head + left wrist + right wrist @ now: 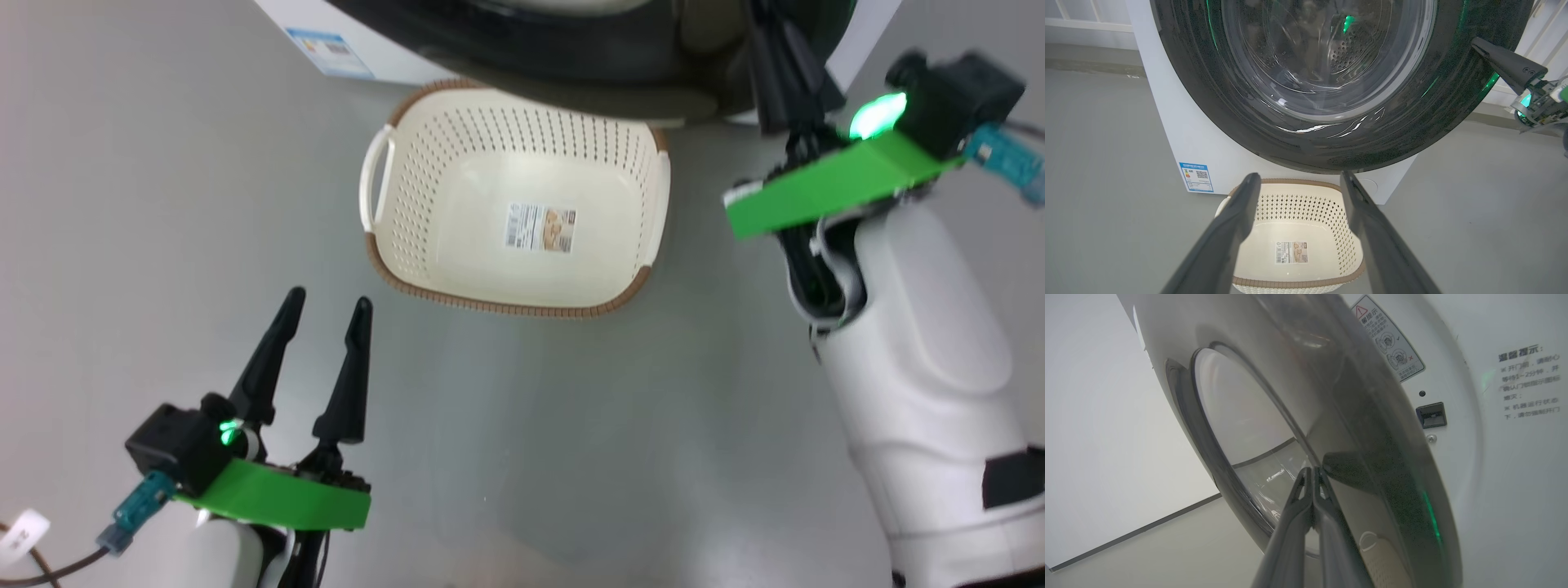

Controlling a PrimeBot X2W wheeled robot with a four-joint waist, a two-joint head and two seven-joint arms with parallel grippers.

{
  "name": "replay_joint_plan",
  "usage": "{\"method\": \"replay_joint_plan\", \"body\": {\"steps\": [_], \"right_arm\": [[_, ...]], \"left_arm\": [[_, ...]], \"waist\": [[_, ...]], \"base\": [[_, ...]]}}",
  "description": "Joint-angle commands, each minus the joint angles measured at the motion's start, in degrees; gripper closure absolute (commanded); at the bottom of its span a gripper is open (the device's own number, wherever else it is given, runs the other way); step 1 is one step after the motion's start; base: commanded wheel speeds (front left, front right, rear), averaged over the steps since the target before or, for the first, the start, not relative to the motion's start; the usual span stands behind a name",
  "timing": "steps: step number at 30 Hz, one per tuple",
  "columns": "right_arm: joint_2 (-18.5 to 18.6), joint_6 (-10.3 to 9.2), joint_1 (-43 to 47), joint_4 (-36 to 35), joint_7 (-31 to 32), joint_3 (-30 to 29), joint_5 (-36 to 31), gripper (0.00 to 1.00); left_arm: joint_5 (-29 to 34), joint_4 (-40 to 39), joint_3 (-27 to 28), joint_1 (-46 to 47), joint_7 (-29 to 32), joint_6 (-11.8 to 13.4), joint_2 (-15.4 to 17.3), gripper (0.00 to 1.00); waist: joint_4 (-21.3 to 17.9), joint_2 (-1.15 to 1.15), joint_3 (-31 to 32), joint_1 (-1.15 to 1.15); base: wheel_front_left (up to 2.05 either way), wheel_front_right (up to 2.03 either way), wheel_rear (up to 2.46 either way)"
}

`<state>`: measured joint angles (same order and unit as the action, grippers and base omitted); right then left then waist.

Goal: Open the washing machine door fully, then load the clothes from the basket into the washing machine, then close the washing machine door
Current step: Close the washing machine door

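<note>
R gripper (1311,470), fingers together, tips against washer door (1384,490) rim: push slow & square till latch catches. L gripper (329,297) apart, clear of basket (490,304).

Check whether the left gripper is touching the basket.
Apart. Head view: bare floor shows between the left gripper and the basket rim.

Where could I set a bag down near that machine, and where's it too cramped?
Bare floor lies left of the basket and between it and the open left gripper. The basket holds just a label. It's cramped behind it, where the washing machine door overhangs its far rim and the shut right gripper meets the door.
</note>
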<state>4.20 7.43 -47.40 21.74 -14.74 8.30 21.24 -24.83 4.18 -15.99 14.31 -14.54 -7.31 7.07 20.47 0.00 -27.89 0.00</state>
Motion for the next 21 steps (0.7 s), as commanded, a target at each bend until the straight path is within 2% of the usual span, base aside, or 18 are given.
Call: {"method": "replay_joint_plan", "body": {"steps": [1, 11, 21], "right_arm": [[-1.32, 0.06, -2.52, -0.66, -0.26, 0.43, -0.24, 1.0], [-1.32, 0.06, -13.61, 2.51, -0.26, -1.62, 1.04, 1.0], [-1.32, 0.06, -20.3, 4.64, -0.26, -2.77, 1.61, 1.0]], "left_arm": [[-0.82, -1.19, 1.47, 1.65, -0.46, -0.18, 1.54, 0.0], [-2.47, -1.81, -1.76, 5.59, -0.46, -0.18, 1.37, 0.0], [-3.35, -2.7, -2.63, 6.64, -0.46, -0.18, 0.97, 0.0]], "waist": [[-0.16, 0.0, -3.82, 0.0], [0.34, 0.0, -9.61, 0.0], [-0.04, 0.0, -11.84, 0.0]], "base": [[0.0, 0.0, 0.0], [0.0, 0.0, 0.0], [0.0, 0.0, 0.0]]}}
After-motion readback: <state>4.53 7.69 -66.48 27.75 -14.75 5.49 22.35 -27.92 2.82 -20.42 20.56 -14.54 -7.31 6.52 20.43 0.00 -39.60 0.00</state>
